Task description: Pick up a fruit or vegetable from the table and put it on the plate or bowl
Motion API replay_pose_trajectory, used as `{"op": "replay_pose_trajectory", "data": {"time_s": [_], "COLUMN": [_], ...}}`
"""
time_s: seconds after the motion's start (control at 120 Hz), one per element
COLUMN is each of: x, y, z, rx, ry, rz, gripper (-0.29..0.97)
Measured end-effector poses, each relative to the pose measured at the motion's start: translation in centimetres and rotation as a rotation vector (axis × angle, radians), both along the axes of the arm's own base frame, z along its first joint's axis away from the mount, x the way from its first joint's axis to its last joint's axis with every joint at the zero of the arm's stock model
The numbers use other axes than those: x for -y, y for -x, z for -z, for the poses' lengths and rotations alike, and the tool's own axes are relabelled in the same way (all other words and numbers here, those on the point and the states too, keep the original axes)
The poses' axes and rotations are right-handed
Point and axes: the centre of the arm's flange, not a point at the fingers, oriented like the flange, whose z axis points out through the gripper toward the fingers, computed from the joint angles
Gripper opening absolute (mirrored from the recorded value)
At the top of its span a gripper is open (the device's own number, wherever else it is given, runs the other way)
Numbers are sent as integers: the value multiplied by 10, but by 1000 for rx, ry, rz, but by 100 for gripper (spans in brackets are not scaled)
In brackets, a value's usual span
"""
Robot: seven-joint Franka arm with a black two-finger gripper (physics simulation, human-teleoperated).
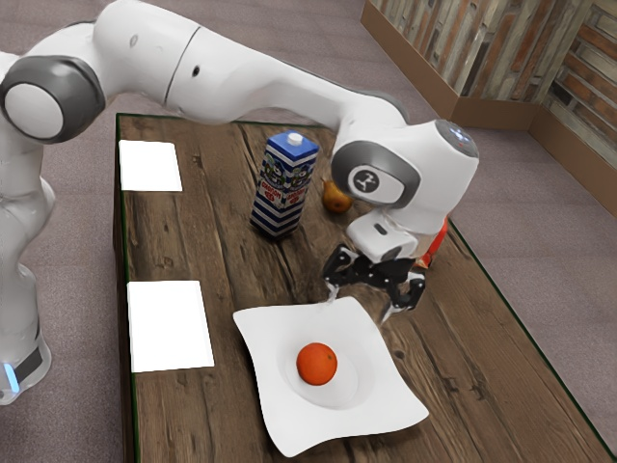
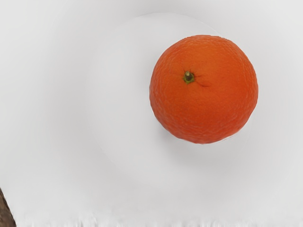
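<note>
An orange point(image 1: 316, 364) rests in the middle of the white wavy plate point(image 1: 280, 410) near the table's front. In the wrist view the orange point(image 2: 203, 89) lies stem up on the plate point(image 2: 71, 142). My black gripper point(image 1: 375, 293) hovers above the plate's far edge, open, with nothing between its fingers. It is clear of the orange, which sits lower and toward the exterior view's left.
A blue and white milk carton point(image 1: 284, 184) stands behind the plate, with a brownish fruit point(image 1: 336, 198) beside it. A red object point(image 1: 439, 239) is partly hidden behind my hand. Two white sheets point(image 1: 149, 165) point(image 1: 170, 325) lie along the table's left edge.
</note>
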Motion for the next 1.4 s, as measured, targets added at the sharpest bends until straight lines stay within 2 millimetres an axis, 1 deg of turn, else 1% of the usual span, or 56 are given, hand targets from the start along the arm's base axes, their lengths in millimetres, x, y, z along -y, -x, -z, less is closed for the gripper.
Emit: {"op": "replay_pose_trajectory", "data": {"time_s": [0.042, 0.117, 0.2, 0.233, 0.267, 0.333, 0.367, 0.4, 0.45, 0.475, 0.542, 0.658, 0.783, 0.825, 0.875, 0.95, 1.0, 1.067, 1.167, 1.25, 1.4], "x": [-16, -49, -98, -114, -126, -147, -157, -167, -186, -197, -227, -271, -290, -300, -312, -318, -325, -342, -365, -370, -371], "y": [-11, -28, -45, -49, -53, -62, -68, -73, -79, -84, -91, -91, -89, -88, -89, -92, -93, -96, -94, -95, -100], "z": [-1, -15, -26, -28, -28, -22, -23, -34, -57, -61, -63, -58, -53, -51, -43, -33, -28, -19, -16, -8, 9], "rx": [15, 68, 112, 125, 135, 147, 160, 181, 218, 221, 208, 176, 150, 141, 127, 110, 103, 96, 95, 84, 59], "ry": [-2, -8, -26, -31, -35, -45, -45, -37, -17, -10, 6, 17, 20, 18, 15, 11, 10, 5, 3, 2, 0], "rz": [-28, -82, -164, -189, -206, -233, -245, -259, -284, -301, -344, -400, -412, -422, -434, -433, -438, -453, -475, -474, -462], "gripper": [67, 68, 68, 68, 68, 68, 68, 67, 66, 67, 67, 68, 68, 68, 68, 68, 68, 68, 68, 68, 68]}}
